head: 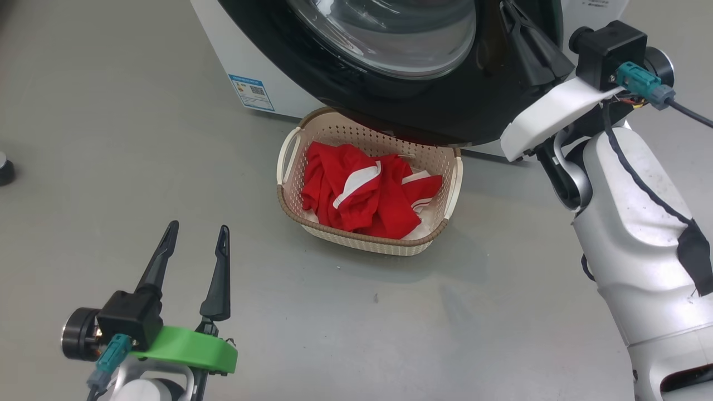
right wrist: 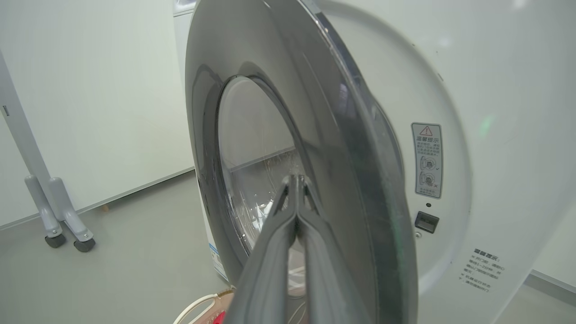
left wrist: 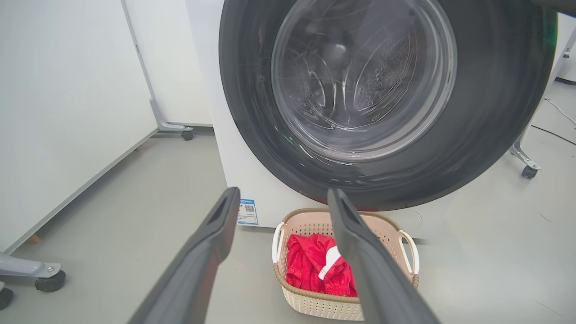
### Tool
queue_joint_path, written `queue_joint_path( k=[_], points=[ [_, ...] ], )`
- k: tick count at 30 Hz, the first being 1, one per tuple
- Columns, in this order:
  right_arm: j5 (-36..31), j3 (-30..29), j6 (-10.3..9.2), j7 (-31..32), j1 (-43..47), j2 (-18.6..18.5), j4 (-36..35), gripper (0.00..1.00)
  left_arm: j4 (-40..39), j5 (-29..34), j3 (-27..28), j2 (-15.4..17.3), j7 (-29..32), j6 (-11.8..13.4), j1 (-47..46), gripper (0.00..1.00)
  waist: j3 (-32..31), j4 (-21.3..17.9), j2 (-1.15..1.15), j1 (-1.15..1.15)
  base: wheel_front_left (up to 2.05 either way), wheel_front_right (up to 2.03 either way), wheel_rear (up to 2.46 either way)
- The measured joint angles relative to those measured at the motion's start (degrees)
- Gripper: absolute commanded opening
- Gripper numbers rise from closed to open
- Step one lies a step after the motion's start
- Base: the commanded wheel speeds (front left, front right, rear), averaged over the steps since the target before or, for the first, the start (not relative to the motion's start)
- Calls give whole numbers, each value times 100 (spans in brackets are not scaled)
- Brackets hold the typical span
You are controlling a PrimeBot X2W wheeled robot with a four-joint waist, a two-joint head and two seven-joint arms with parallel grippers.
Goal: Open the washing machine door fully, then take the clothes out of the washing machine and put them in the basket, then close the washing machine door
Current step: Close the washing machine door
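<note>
Grey floor [head: 167, 139]: clothes [head: 362, 195] in basket [head: 367, 238], just under the ajar washing machine door [head: 423, 111]. Right hand [right wrist: 294, 180] pinched closed at door face (pushing, probably), left hand [head: 198, 228] spread, empty. Risk: tips skid on gloss, no latch.

Bright even light, glare on washing machine door [head: 390, 61]

At lower left, the left gripper [head: 199, 227] had two long dark fingers [head: 161, 257], a green bracket [head: 189, 348] and a teal plug [head: 111, 353]. At right, the pale right forearm [head: 635, 234] carried a black cable [head: 640, 184], black tape [head: 699, 253] and a white bracket [head: 551, 120].
</note>
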Motion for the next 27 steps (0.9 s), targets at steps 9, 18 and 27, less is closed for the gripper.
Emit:
queue_joint_path(
  k=[9,18,27],
  points=[
    [168,-16,0,-1,-405,-41,353,0,121,0,-10,-16,-75,0,-58,100,92,54,0,0,0,0,0],
    [232,-29,3,-9,-750,-81,570,0,146,-19,-43,-29,-125,-3,-153,100,249,66,0,0,0,0,0],
    [240,-63,52,-7,-1199,-233,803,0,146,-42,-109,-86,-185,-34,-349,100,496,147,0,0,0,0,0]
  ],
)
